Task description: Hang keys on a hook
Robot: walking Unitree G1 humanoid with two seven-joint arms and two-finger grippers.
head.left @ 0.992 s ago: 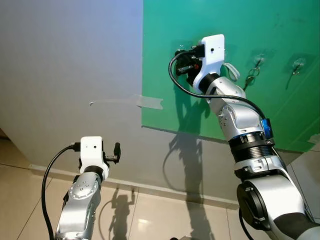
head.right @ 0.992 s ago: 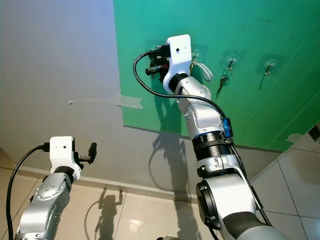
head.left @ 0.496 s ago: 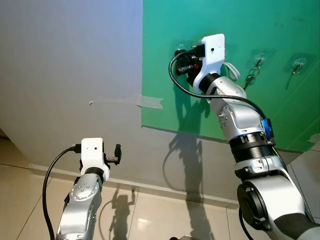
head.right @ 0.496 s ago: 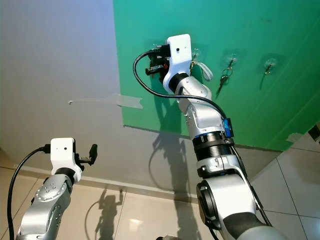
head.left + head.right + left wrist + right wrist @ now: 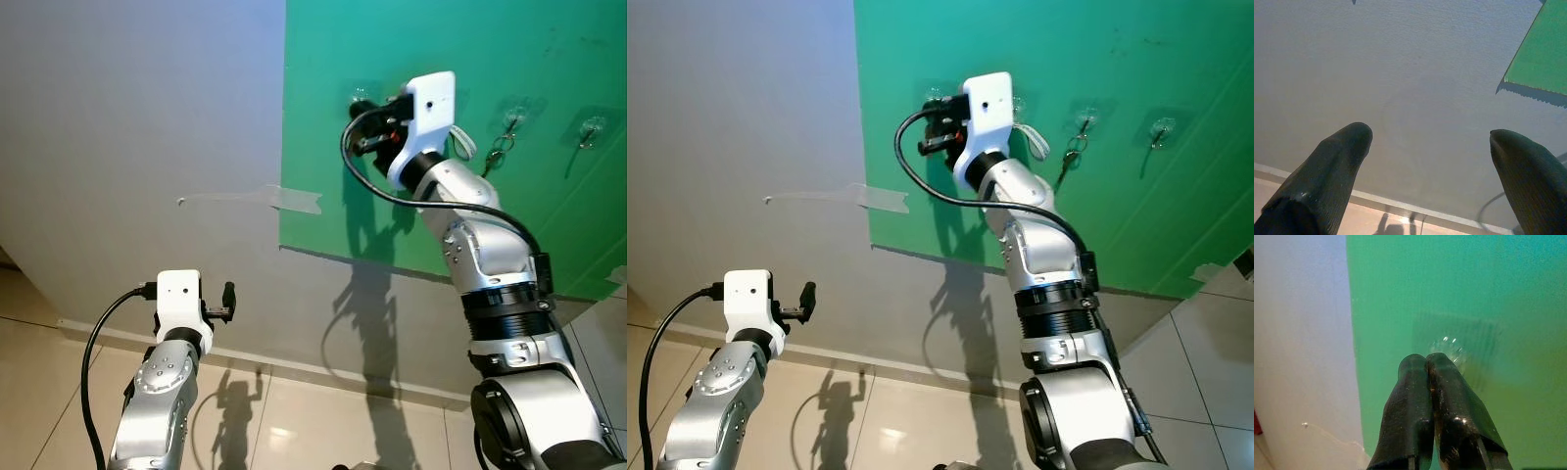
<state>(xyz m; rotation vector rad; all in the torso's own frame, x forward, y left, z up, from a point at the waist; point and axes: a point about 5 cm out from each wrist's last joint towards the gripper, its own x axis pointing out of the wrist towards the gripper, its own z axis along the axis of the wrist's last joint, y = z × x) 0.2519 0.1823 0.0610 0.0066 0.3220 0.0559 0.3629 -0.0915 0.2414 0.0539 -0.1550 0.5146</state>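
My right gripper [image 5: 359, 102] is raised against the green board [image 5: 411, 39], its tips at the leftmost clear hook [image 5: 357, 95]. In the right wrist view the two fingers [image 5: 1425, 382] are pressed shut, nothing visible between them, with that clear hook [image 5: 1449, 348] just behind the tips. A small bunch of keys [image 5: 495, 152] hangs from another clear hook [image 5: 510, 111] further right. A white loop [image 5: 460, 142] dangles beside my right wrist. My left gripper [image 5: 1430, 137] is low, facing the grey wall, open and holding nothing.
A further clear hook [image 5: 590, 126] sits at the right of the board. A strip of tape [image 5: 284, 199] is stuck on the grey wall [image 5: 137, 117] next to the board's left edge. Tiled floor [image 5: 294, 421] lies below, with a skirting line along the wall.
My right gripper has shifted slightly right, closer to the leftmost hook. The left arm has hardly moved.
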